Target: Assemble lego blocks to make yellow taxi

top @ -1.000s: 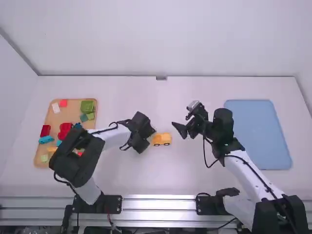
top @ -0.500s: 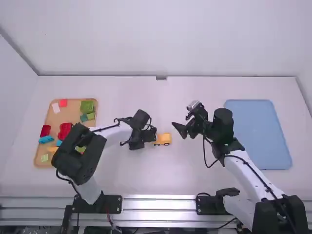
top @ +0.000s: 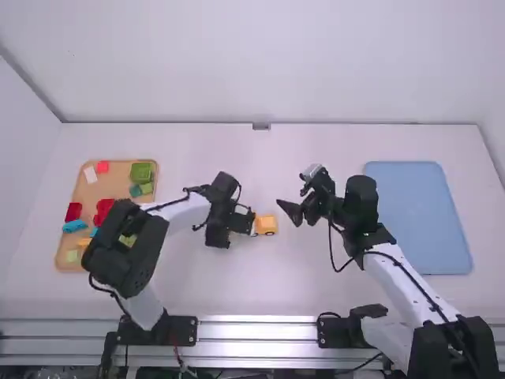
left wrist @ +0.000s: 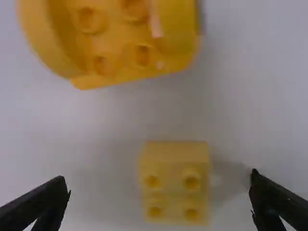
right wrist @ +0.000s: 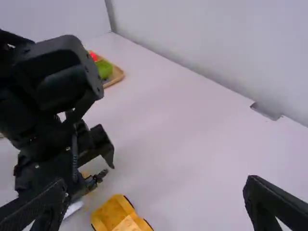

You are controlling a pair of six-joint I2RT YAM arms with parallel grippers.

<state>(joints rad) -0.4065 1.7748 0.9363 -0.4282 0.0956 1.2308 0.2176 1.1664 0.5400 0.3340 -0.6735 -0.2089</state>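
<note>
- While the yellow car body [left wrist: 118, 48] and a small yellow block [left wrist: 175, 187] lie apart, the step in hand looks like picking up that block so it can be joined to the body.
- The next move seems to call for the left gripper [left wrist: 159, 177] to line up squarely with the block, lower if need be, and close on its sides; then the block must be raised, carried to the car body and pressed onto its studs.
- The small yellow block rests on the white table [top: 221, 292] just beside the car body, studs up, between the left gripper's two fingers. They are spread wide, with space on either side of the block, and pinch nothing.
- The right gripper [right wrist: 156, 185] is on the far side of the car body from the left gripper, its fingers also spread with nothing between them. It could perhaps steady the body during pressing.
- The tan tray [top: 118, 175], with red blocks, a green block [top: 141, 172] and others in it, is well off from the car body, on the left arm's side; the blue mat [top: 414, 217] is well off on the right arm's side.
- A crooked grasp could twist the small block, so its studs and the body's might fail to meet.
</note>
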